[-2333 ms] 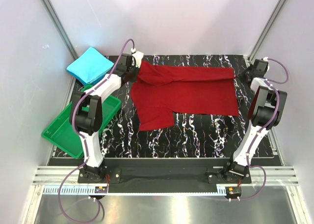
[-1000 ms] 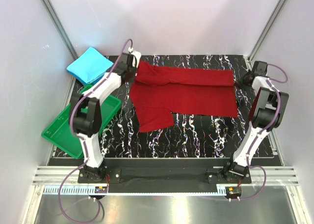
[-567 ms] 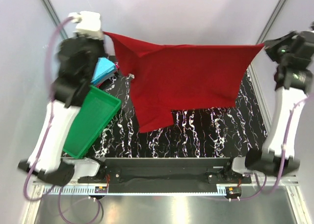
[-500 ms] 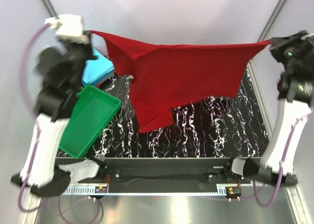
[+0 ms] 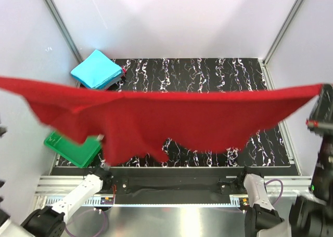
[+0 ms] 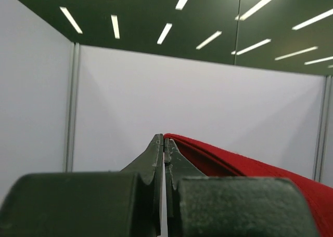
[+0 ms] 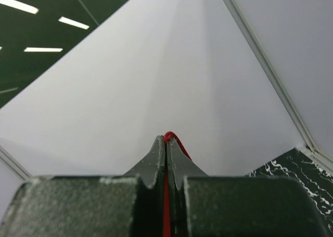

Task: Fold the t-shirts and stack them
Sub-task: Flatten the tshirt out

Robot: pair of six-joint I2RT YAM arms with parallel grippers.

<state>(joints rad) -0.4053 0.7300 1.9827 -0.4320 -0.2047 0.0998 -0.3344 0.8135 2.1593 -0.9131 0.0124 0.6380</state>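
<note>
Here, the red shirt (image 5: 171,117) is held stretched high above the bench (image 5: 208,73), clenched at opposite ends by the left fingers (image 6: 153,161) and right fingers (image 7: 155,159); the blue shirt (image 5: 97,69) lies folded.

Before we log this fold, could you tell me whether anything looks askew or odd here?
The red shirt hangs in the air, stretched between the shut left gripper and right gripper. Its lower edge is uneven and droops lowest on the left side. The folded blue shirt looks tidy.
</note>
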